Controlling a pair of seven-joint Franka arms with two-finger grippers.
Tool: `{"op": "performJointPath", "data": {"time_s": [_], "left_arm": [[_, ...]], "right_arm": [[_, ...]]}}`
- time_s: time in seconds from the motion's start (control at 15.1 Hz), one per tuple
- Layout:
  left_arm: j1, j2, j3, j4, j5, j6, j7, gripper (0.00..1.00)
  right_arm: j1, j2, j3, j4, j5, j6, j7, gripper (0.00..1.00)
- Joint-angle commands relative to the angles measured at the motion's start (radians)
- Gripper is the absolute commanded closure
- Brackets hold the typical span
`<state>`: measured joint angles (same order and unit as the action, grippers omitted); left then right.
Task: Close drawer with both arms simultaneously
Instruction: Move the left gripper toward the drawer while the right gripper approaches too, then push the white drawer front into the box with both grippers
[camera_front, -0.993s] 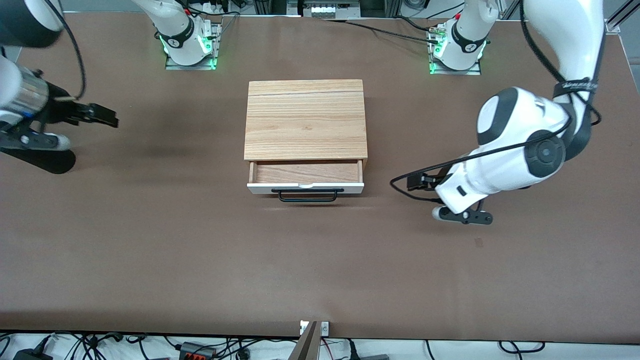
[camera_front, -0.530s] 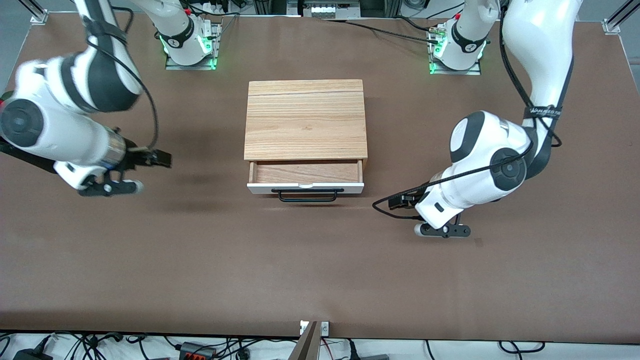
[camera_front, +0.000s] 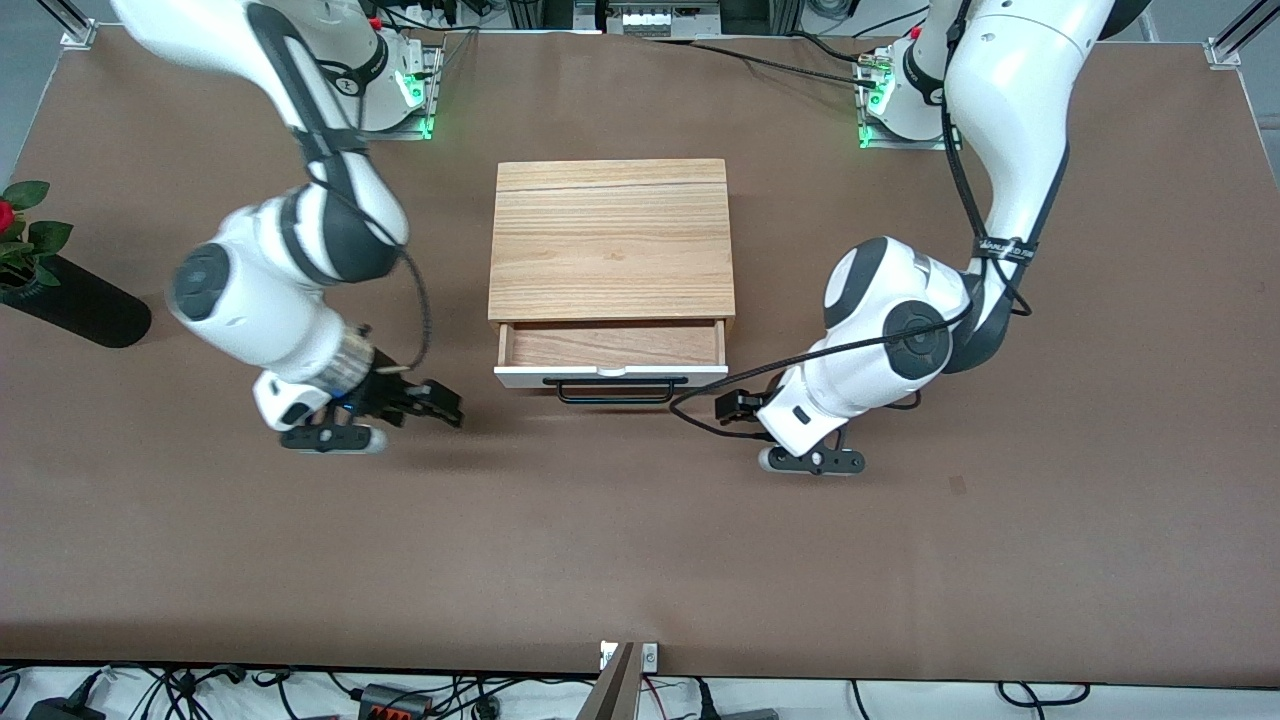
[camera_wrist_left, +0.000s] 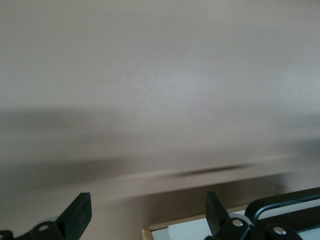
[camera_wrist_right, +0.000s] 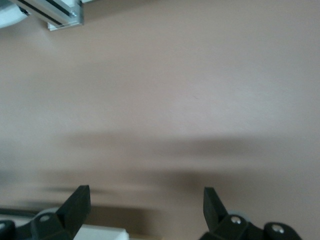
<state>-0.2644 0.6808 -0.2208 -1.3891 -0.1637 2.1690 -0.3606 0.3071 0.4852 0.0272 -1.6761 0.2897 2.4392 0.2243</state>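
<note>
The light-wood cabinet (camera_front: 611, 238) stands mid-table. Its drawer (camera_front: 612, 345) is pulled partly out, with the white front panel (camera_front: 520, 376) and black bar handle (camera_front: 614, 392) facing the front camera. My left gripper (camera_front: 733, 406) is open, well above the table beside the panel's end toward the left arm's end. My right gripper (camera_front: 442, 410) is open, well above the table beside the panel's other end. The left wrist view shows open fingers (camera_wrist_left: 79, 215) and a corner of the panel (camera_wrist_left: 200, 231). The right wrist view shows open fingers (camera_wrist_right: 76, 204) and a white corner (camera_wrist_right: 102, 234).
A black vase (camera_front: 75, 305) with a red flower (camera_front: 8, 222) lies at the right arm's end of the table. The arm bases (camera_front: 380, 95) (camera_front: 905, 105) stand along the table's edge farthest from the front camera. An aluminium rail (camera_wrist_right: 50, 14) shows in the right wrist view.
Both arms have swung in toward the drawer's front. The right gripper came from the table's end, the left gripper from closer by. The drawer has not moved.
</note>
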Motion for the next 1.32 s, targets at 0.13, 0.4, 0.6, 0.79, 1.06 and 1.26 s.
{"op": "performJointPath", "data": {"time_s": [0.13, 0.4, 0.6, 0.79, 1.06, 1.26], "left_arm": [[-0.024, 0.019, 0.014, 0.027, 0.003, -0.008, -0.009, 0.0], [-0.038, 0.019, 0.014, 0.018, 0.003, -0.043, -0.011, 0.0], [-0.042, 0.019, 0.003, 0.016, -0.008, -0.104, -0.012, 0.0], [-0.045, 0.026, 0.001, 0.016, -0.01, -0.152, -0.011, 0.0], [-0.053, 0.028, 0.0, 0.016, -0.011, -0.199, -0.009, 0.0], [-0.07, 0.029, -0.002, 0.016, -0.013, -0.234, -0.009, 0.0]], "right_arm": [[0.119, 0.093, -0.004, 0.021, 0.012, 0.219, 0.113, 0.0], [0.144, 0.096, -0.004, -0.017, 0.011, 0.21, 0.11, 0.0], [0.152, 0.079, -0.004, -0.021, 0.009, 0.1, 0.112, 0.0], [0.149, 0.058, -0.006, -0.022, 0.008, 0.009, 0.103, 0.0], [0.15, 0.053, -0.006, -0.022, 0.008, -0.048, 0.101, 0.0], [0.15, 0.046, -0.006, -0.017, 0.008, -0.146, 0.104, 0.0]]}}
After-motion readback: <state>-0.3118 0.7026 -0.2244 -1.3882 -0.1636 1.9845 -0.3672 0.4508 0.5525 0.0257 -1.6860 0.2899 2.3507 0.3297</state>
